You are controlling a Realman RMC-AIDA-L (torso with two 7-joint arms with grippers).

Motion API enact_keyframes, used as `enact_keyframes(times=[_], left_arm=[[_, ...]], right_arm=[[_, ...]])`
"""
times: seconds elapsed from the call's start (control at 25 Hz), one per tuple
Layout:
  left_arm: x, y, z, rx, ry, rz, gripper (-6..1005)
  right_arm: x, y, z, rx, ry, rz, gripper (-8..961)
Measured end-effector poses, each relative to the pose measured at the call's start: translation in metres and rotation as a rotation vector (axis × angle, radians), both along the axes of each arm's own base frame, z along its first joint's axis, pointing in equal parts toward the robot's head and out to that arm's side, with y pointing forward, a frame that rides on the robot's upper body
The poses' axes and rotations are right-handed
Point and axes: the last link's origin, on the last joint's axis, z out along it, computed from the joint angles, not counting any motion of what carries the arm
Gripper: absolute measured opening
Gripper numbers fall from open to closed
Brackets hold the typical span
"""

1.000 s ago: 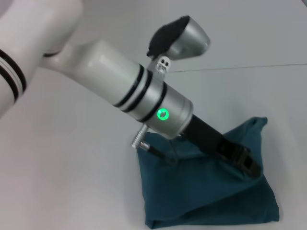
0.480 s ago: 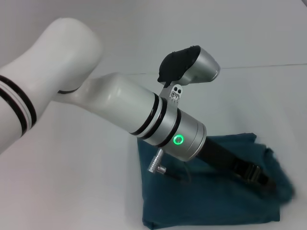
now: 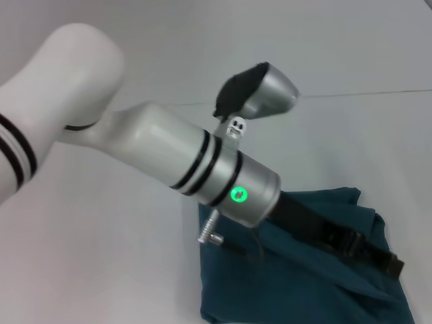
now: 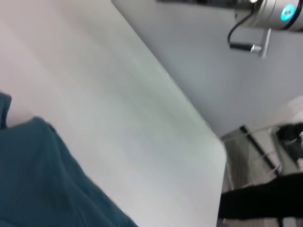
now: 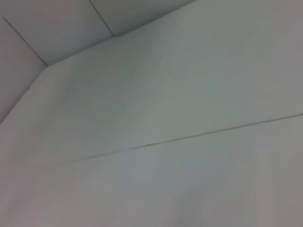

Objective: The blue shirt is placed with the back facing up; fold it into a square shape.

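Nearly folded: the blue shirt lies as a compact, layered bundle on the white counter, near and right of centre.
Its soft teal cotton shows overlapping flaps and an uneven outline, so squaring seemingly remains. The left end effector reaches across it at its right edge; whether its fingers are opening or closing cannot be told.

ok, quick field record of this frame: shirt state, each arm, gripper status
shirt: the blue shirt lies bunched in a rough folded heap on the white table, not square yet; no lettering visible
left arm: reaches across over the shirt; the left gripper is at the shirt's right side, above the cloth
left fingers: cannot tell
right arm: not seen in the head view; its wrist camera shows only bare white surface
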Motion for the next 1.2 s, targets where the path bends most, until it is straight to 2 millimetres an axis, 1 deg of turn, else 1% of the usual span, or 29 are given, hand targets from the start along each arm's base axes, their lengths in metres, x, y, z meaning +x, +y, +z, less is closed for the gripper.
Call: enact_keyframes(times=[0.08,0.16,0.2,0.24,0.28,0.36,0.4,0.44,0.52,0.6,0.64,0.76,0.84,0.96,1.0,1.04,1.08,1.12,1.16,1.2], left_arm=[[-0.005,0.004,0.010,0.007,-0.038,0.015,621],[-0.014,0.013,0.028,0.031,-0.104,0.041,690],[-0.021,0.017,0.040,0.050,-0.142,0.053,718],[-0.028,0.022,0.051,0.073,-0.173,0.066,746],[-0.038,0.026,0.067,0.102,-0.212,0.074,773],[-0.053,0.031,0.087,0.147,-0.254,0.074,828],[-0.065,0.033,0.102,0.181,-0.283,0.070,855],[-0.077,0.034,0.115,0.214,-0.306,0.067,883],[-0.097,0.032,0.136,0.256,-0.342,0.048,908],[-0.121,0.022,0.159,0.289,-0.380,0.001,933],[-0.125,0.019,0.163,0.293,-0.386,-0.012,946],[-0.153,0.003,0.181,0.317,-0.382,-0.047,944],[-0.169,-0.004,0.185,0.339,-0.359,-0.029,943],[-0.187,-0.015,0.185,0.360,-0.337,-0.012,942],[-0.191,-0.018,0.183,0.361,-0.330,-0.007,941],[-0.194,-0.020,0.183,0.362,-0.324,-0.002,941],[-0.197,-0.022,0.182,0.360,-0.316,0.004,940],[-0.198,-0.023,0.181,0.360,-0.312,0.008,939],[-0.201,-0.025,0.181,0.358,-0.307,0.014,938],[-0.202,-0.026,0.180,0.357,-0.306,0.017,937]], right_arm=[[-0.002,0.000,-0.002,-0.014,-0.003,0.005,-1],[-0.005,0.000,-0.005,-0.036,-0.004,0.020,-1],[-0.012,0.001,-0.007,-0.065,-0.008,0.048,-1],[-0.012,0.001,-0.007,-0.065,-0.008,0.048,-1],[-0.018,0.000,-0.009,-0.087,-0.013,0.073,-1],[-0.035,0.000,-0.014,-0.140,-0.030,0.133,-1],[-0.042,0.000,-0.016,-0.163,-0.033,0.155,0],[-0.054,0.000,-0.020,-0.200,-0.043,0.184,0],[-0.074,0.000,-0.027,-0.260,-0.071,0.222,0],[-0.101,0.003,-0.038,-0.338,-0.138,0.257,0],[-0.108,0.003,-0.041,-0.359,-0.162,0.263,2],[-0.144,0.011,-0.061,-0.471,-0.282,0.282,8],[-0.164,0.017,-0.072,-0.531,-0.351,0.292,12],[-0.198,0.025,-0.099,-0.631,-0.494,0.324,131],[-0.206,0.026,-0.106,-0.651,-0.533,0.334,171],[-0.219,0.026,-0.120,-0.688,-0.596,0.357,211],[-0.226,0.026,-0.127,-0.705,-0.633,0.374,251],[-0.239,0.022,-0.146,-0.757,-0.715,0.411,291],[-0.239,0.022,-0.146,-0.757,-0.715,0.411,325],[-0.245,0.019,-0.156,-0.782,-0.759,0.430,359]])
